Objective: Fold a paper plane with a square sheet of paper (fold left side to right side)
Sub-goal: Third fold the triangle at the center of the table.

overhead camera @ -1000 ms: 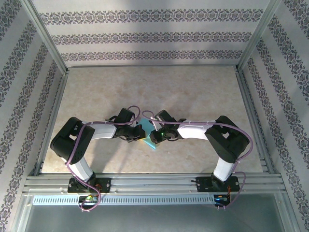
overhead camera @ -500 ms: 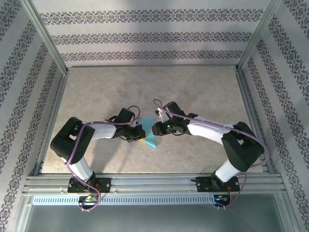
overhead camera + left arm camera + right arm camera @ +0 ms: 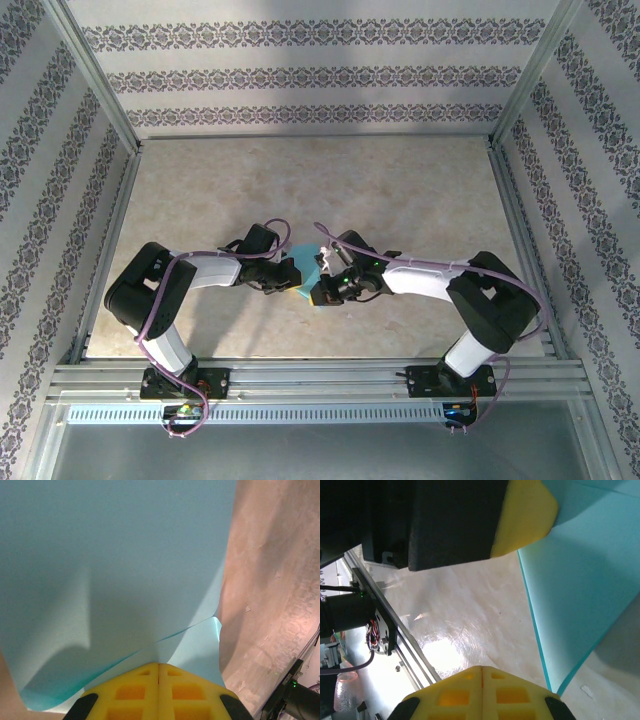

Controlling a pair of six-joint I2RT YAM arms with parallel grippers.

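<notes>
Out on the left, the left arm (image 3: 160, 295) bends at its elbow near the worktop's (image 3: 320, 190) left edge and reaches in toward the middle. The left pincer (image 3: 159, 672) is clamped tight, yellow fingertips pressed together, and the paper (image 3: 125, 555) is nipped right between them. In the wrist view the cyan sheet fans out from the tips, and on its right side one layer curls over another.

From above, the paper sits in the middle of the worktop, a touch toward the near side, right between the two pincers. It shows as a small cyan shape with a point aimed at the near rail (image 3: 320, 375). Part of it looks lifted off the surface, with a shadow under it.

Moving right, the right pincer (image 3: 482, 674) is closed too, pads flush together and nothing between them. It sits just beside the paper's edge; whether it touches the sheet I cannot tell. Across from it looms the left pincer's yellow finger (image 3: 525, 520), with the sheet coming out from behind it.

On the far right, the right arm (image 3: 490, 300) folds at its elbow and stretches left to meet the paper.
</notes>
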